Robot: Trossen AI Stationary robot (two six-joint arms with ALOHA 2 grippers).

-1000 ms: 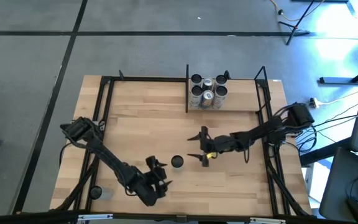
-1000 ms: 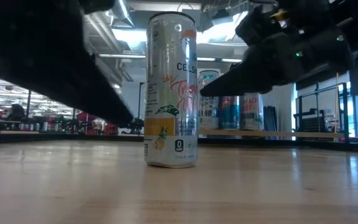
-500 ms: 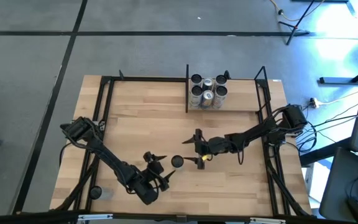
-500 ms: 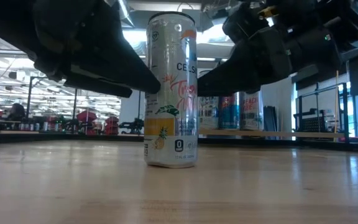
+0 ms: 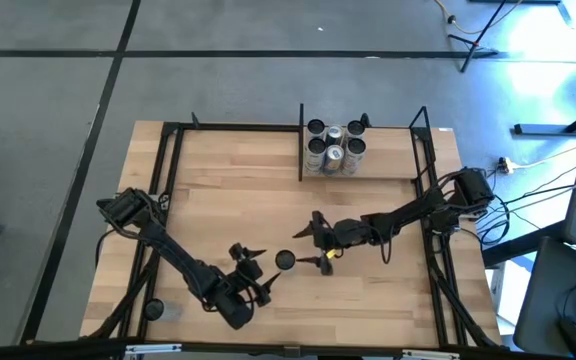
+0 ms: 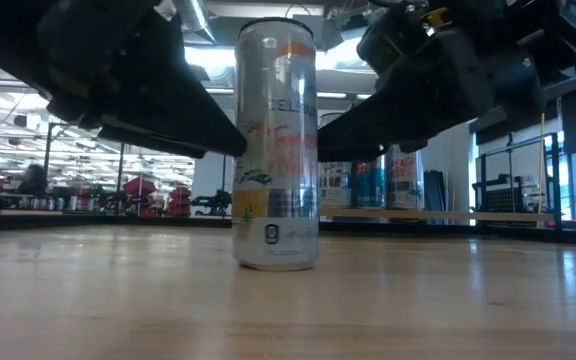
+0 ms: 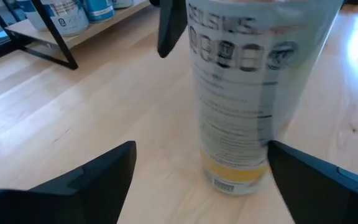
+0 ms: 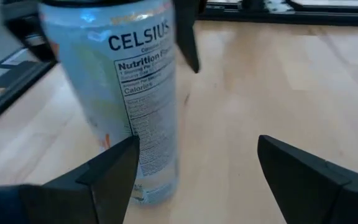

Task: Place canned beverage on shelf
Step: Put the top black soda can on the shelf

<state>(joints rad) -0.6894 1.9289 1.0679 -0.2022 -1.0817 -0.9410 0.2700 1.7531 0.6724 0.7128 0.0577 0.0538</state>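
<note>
A tall silver beverage can [image 5: 284,260] [image 6: 276,140] stands upright on its base on the wooden tabletop, near the middle front. My left gripper [image 5: 258,268] [image 7: 201,146] is open on the can's left, its fingers reaching up to the can. From the right, my right gripper [image 5: 308,245] [image 8: 197,140] is open too, with the can [image 8: 117,99] off toward one finger. The shelf [image 5: 388,150], a wooden bay between black uprights at the far edge, holds several cans [image 5: 333,148] in its left part. My left gripper has the tip of one finger [image 7: 278,155] right at the can's side [image 7: 260,134], about halfway up the can; the other finger stands apart. The fingers come nearly level from the table's near left, and the can stands upright on the table. My right gripper has one fingertip [image 8: 126,149] in front of the can; whether it touches, I cannot tell.
Black metal rails [image 5: 163,190] [image 5: 430,190] run along the table's left and right sides. A small dark round thing [image 5: 153,310] sits at the near left corner. Bare board [image 5: 258,190] lies between the can and the shelf.
My right gripper has gone toward the table's left, up to the can, and is still moving. My left gripper has turned at the wrist, swinging its fingers toward the can. The can has turned about its upright axis, showing another part of its label, and still stands where it was.
</note>
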